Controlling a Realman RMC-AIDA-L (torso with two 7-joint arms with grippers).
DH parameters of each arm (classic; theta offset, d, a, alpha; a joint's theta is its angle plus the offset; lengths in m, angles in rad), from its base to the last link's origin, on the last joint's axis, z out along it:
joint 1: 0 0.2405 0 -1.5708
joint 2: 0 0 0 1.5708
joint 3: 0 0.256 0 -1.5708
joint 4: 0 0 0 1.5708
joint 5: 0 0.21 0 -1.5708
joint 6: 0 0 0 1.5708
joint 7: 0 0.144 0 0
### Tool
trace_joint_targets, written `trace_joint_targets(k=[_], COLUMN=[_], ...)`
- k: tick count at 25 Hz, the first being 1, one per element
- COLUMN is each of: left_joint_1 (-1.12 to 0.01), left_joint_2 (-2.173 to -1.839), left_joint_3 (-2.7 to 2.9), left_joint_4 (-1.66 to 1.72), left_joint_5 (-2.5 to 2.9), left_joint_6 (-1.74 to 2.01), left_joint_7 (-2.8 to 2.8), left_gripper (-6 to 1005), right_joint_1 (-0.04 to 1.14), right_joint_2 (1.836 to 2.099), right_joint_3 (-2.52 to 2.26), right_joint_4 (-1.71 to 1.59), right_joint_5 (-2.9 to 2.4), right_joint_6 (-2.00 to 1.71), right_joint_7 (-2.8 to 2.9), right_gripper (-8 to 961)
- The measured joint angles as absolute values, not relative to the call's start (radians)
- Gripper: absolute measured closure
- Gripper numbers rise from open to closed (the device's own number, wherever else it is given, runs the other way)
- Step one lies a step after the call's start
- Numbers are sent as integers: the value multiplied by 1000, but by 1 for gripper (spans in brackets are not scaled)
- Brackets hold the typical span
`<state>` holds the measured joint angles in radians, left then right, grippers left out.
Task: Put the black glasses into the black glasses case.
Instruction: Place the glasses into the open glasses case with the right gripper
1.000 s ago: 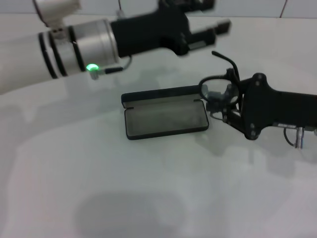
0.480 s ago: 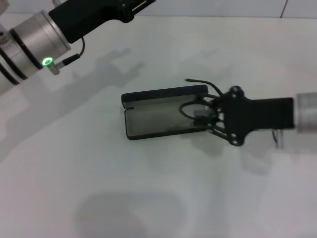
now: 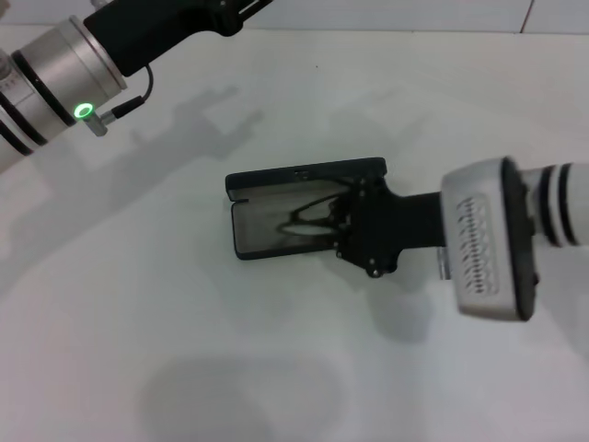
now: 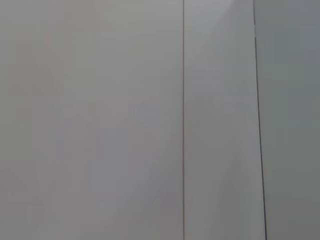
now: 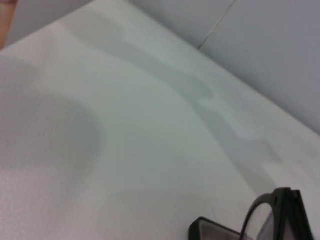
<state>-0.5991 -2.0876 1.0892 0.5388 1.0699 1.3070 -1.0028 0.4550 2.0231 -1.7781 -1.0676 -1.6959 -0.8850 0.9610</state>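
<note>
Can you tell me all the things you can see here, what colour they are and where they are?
black glasses case: one, black with grey lining, lid open, lying in the middle of the table.
black glasses: one pair, black frame, over the open case's grey tray, at the right hand's tip.
table: one, white, under everything.
wall: white panels, behind the table.
right hand: one, black, reaching over the case from the right.
left hand: one, black, raised at the far left, away from the case.
</note>
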Motion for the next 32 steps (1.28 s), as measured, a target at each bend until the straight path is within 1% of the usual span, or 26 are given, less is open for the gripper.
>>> trace_joint_targets(k=[11,22,32], left_joint_1=[-601,-598,-596], left_joint_2=[-2088,-2088,-2088], left_joint_3=[1089,1089,1092], left_joint_4=[538,537,526], left_joint_5=[1063,1065,1069], left_joint_6=[1305,1305,1305], left_joint_7=[-1001,-1000,-1000], left_gripper=[366,366,365], right_joint_1=[468,492,487], right_joint_2=[2027,2028,2028], right_joint_3=[-1949,-1959,-1983], right_joint_4=[-1080,-1072,-1069], right_joint_5=[-1768,-1775,-1775], right_joint_6=[-622,-606,-582], right_joint_7=[989,1049,1052], right_gripper=[818,817,816])
